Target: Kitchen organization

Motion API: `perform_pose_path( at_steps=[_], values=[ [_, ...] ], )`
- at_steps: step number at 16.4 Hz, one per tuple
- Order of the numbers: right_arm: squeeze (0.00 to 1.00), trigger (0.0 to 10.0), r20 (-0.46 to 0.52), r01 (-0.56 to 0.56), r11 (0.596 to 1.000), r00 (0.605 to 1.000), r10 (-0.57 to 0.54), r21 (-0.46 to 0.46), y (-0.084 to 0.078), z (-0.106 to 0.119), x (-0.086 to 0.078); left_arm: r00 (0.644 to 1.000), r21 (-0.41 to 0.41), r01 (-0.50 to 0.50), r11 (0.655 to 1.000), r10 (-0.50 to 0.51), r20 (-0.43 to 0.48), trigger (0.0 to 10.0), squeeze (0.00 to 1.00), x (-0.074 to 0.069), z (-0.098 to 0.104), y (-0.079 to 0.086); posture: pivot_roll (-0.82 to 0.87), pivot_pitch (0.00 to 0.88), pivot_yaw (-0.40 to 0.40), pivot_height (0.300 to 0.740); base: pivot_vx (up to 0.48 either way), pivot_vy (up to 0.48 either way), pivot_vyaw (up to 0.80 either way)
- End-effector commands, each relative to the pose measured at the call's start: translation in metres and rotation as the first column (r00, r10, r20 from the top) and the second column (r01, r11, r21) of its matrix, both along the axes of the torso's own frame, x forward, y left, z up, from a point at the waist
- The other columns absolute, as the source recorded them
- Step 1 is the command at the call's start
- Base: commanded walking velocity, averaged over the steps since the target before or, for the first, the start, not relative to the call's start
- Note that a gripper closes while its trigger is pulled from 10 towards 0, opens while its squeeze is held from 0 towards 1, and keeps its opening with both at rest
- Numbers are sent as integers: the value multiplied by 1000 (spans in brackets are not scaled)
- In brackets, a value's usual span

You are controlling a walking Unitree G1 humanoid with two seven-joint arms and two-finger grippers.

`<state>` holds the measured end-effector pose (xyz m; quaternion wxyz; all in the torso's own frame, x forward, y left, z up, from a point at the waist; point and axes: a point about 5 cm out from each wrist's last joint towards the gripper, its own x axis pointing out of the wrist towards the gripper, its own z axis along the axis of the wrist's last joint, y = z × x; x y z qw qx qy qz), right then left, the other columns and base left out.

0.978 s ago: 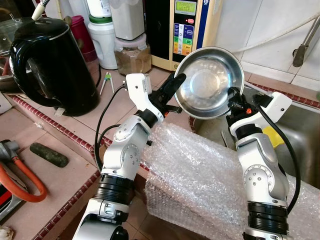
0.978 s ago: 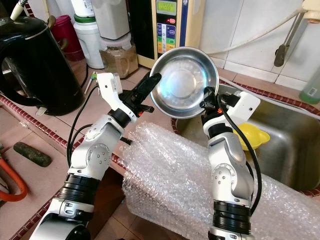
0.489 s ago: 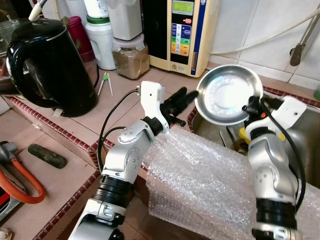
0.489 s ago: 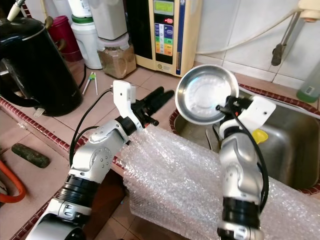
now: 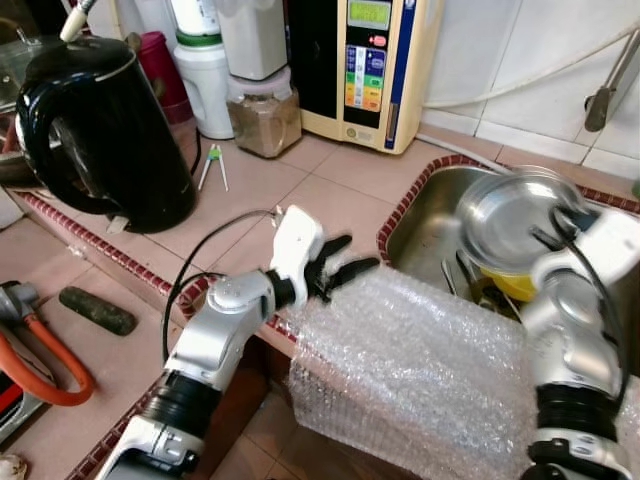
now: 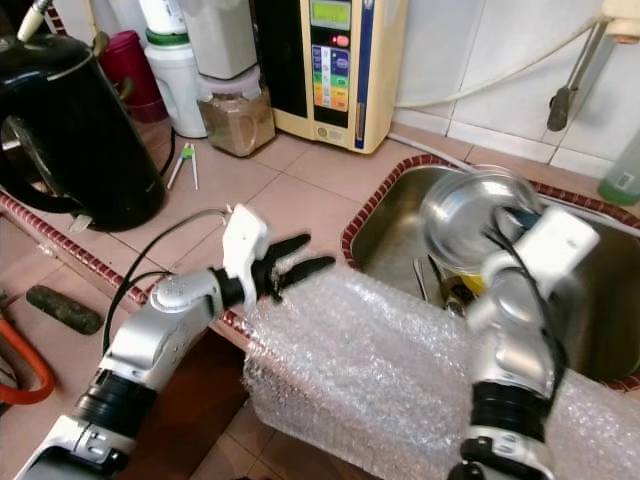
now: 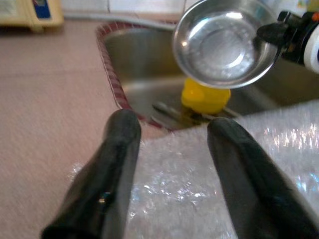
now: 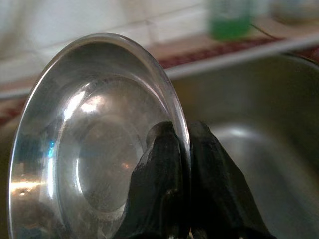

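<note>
A shiny steel bowl [image 5: 505, 205] hangs over the sink [image 5: 425, 215], tilted, with my right gripper [image 8: 178, 149] shut on its rim. The bowl [image 7: 224, 42] also shows in the left wrist view, above a yellow funnel [image 7: 204, 97] lying in the sink. My left gripper [image 5: 345, 268] is open and holds nothing; it hovers over the counter edge at the near left corner of the sink, just above a sheet of bubble wrap [image 5: 410, 350]. Its two black fingers [image 7: 117, 164] stand apart over the wrap.
A black kettle [image 5: 105, 130] stands at the left of the tiled counter [image 5: 300, 185]. Jars [image 5: 265, 110] and a water purifier [image 5: 375, 60] line the back wall. Small tongs [image 5: 212, 165] lie near the kettle. A tap [image 5: 605, 90] and green soap bottle [image 6: 622, 175] are at far right.
My right gripper has carried the bowl down and to the right, from above the counter edge to over the sink. My left gripper has dropped lower and drawn back toward the counter edge.
</note>
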<state>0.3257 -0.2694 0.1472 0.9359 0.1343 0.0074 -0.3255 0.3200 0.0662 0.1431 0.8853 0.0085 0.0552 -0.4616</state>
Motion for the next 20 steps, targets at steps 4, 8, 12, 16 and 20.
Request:
perform_pose_path(
  at_steps=[4,8,12,16,20],
  values=[
    [1000,10000,-129,33,999,991,-29,29,0,-27,-8,1000,-1,26,1000,-26,-7,10000,1000,-3,-4,-14,-81,94,88,740,0,0,0],
    [1000,10000,-169,31,999,985,-24,41,3,-37,-9,1000,-22,19,1000,-19,2,10000,1000,-3,-3,-21,-85,77,79,740,0,0,0],
    [1000,10000,-182,7,999,983,0,40,6,-40,-9,999,-50,-37,998,37,1,10000,1000,0,-2,-22,-84,67,73,740,0,0,0],
    [1000,10000,-82,-194,954,980,180,-230,26,-9,-4,962,-136,-252,958,264,74,10000,1000,11,15,-6,-90,54,66,740,0,0,0],
    [1000,10000,36,-250,906,960,278,-342,26,14,-20,856,-221,-462,859,497,141,10000,1000,10,33,20,-77,46,55,740,0,0,0]
  ],
)
